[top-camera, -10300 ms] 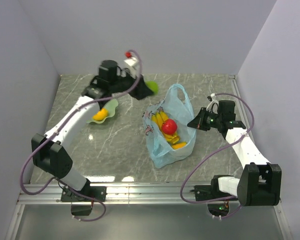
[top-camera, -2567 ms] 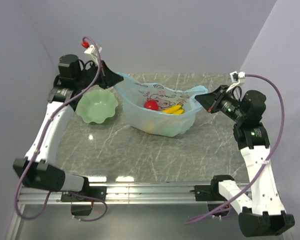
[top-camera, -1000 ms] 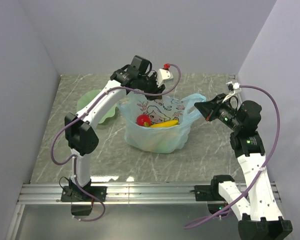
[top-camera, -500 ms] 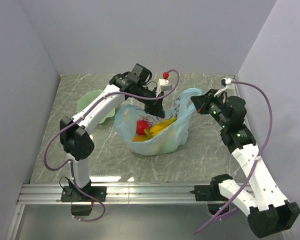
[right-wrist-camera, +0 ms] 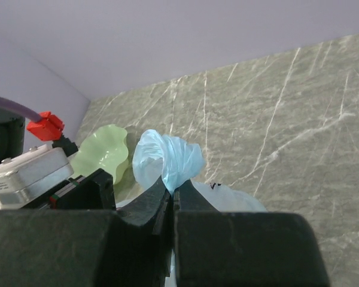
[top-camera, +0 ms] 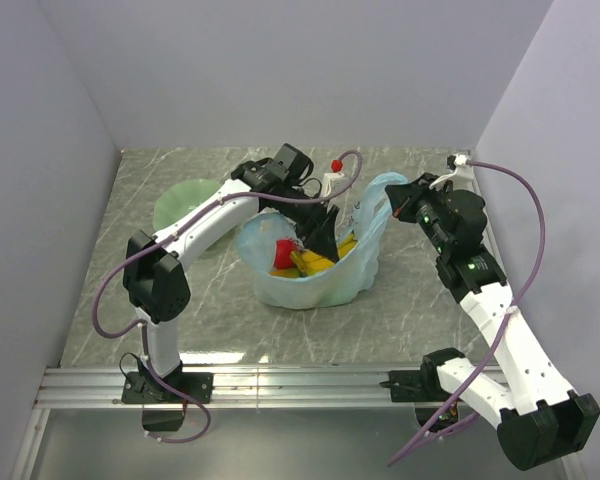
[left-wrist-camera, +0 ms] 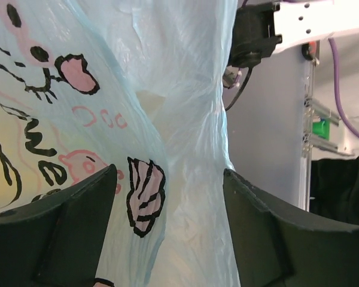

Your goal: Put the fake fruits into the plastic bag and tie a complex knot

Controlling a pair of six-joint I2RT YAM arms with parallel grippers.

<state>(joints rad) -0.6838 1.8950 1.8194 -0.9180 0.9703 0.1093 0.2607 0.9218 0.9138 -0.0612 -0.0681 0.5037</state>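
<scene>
Plastic bag point(top-camera: 325, 285) thin, limp, slippery; fake fruits point(top-camera: 302, 258) weigh bottom. Right pincer point(right-wrist-camera: 172, 191) clamped on bunched handle. Left pincer point(left-wrist-camera: 169, 179) spread wide, film between, ungripped. Best hold: gathered handle.

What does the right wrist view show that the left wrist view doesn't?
Right wrist only: the right tool shut on a bunched handle of the plastic bag, with the pale green dish and the marble table behind it. Left wrist only: the left tool standing open on either side of a gathered fold of film, and the pink-and-black cartoon print. Both: the light-blue bag itself.
</scene>
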